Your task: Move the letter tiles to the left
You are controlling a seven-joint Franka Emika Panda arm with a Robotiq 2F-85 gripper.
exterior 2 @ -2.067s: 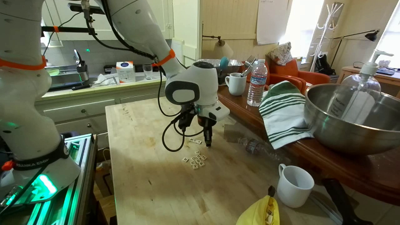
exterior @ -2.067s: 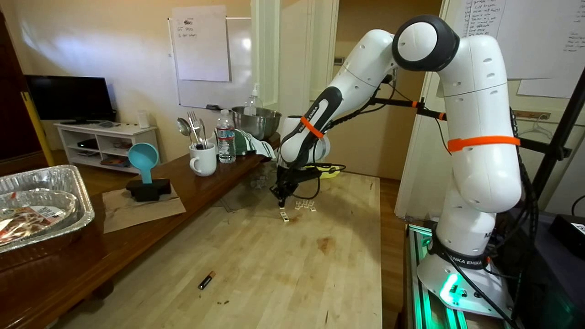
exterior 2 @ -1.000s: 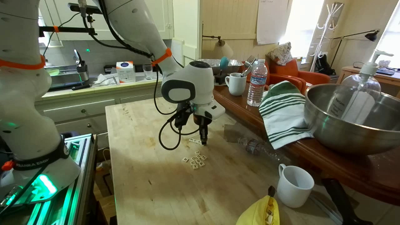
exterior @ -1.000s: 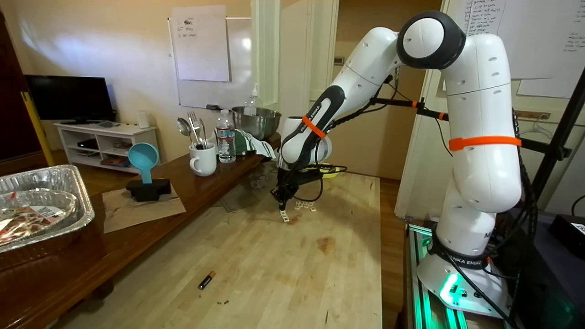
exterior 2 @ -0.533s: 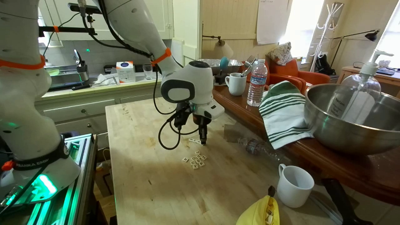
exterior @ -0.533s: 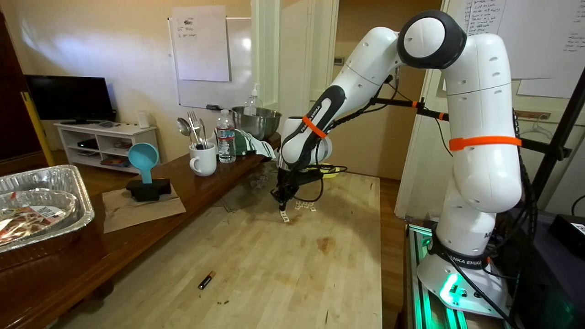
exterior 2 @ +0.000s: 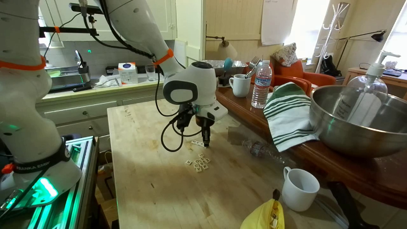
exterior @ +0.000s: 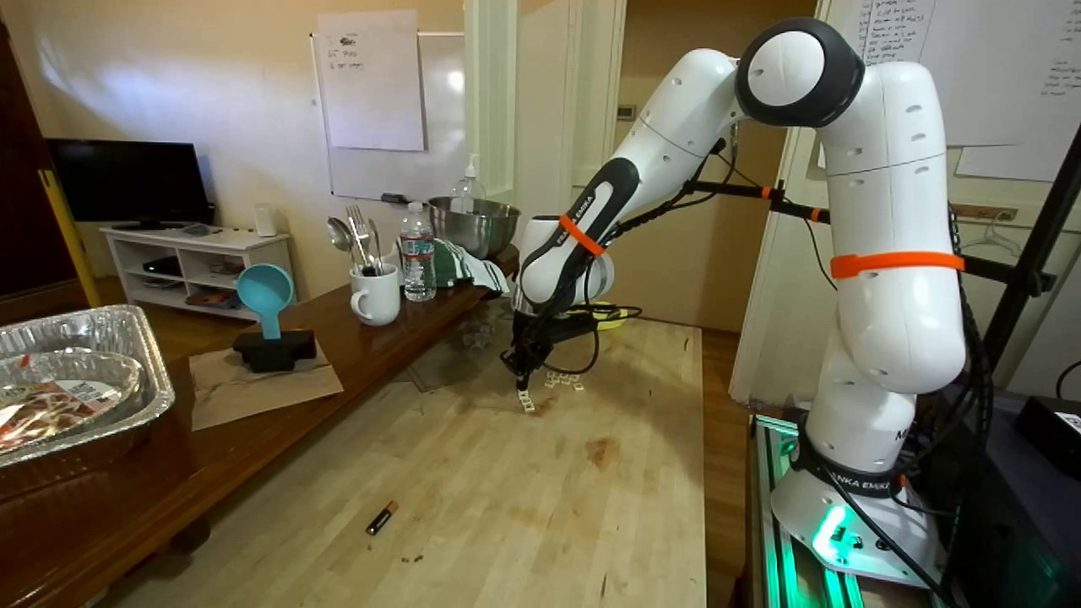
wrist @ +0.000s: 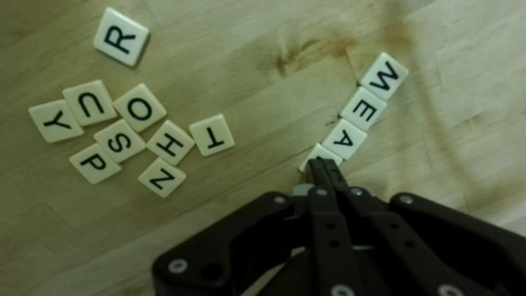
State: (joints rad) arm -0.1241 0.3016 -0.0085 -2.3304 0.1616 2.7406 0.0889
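The letter tiles are small cream squares with black letters on the wooden table. Several stand in a slanting row, M [wrist: 384, 76], E, A and a fourth tile [wrist: 316, 153] partly hidden by my fingertips. The row shows in both exterior views [exterior: 526, 402] [exterior 2: 197, 143]. Several others lie in a loose cluster [wrist: 139, 107] to the left in the wrist view, with the R tile [wrist: 121, 37] apart; the cluster shows in an exterior view [exterior 2: 199, 163]. My gripper [wrist: 322, 164] is shut with nothing seen between its fingers. Its tips [exterior 2: 206, 145] are low at the row's end.
A clear plastic bottle [exterior 2: 256, 149] lies by the raised brown counter [exterior: 279, 405]. A white mug [exterior 2: 300, 190], a yellow pouch [exterior 2: 265, 216] and a black handle [exterior 2: 349, 203] are at a table end. A battery [exterior: 382, 518] lies on the table.
In an exterior view my shut gripper has moved left to the end of the tile row, mostly over a second ago. The row has shifted very slightly the same way. The cluster stays put.
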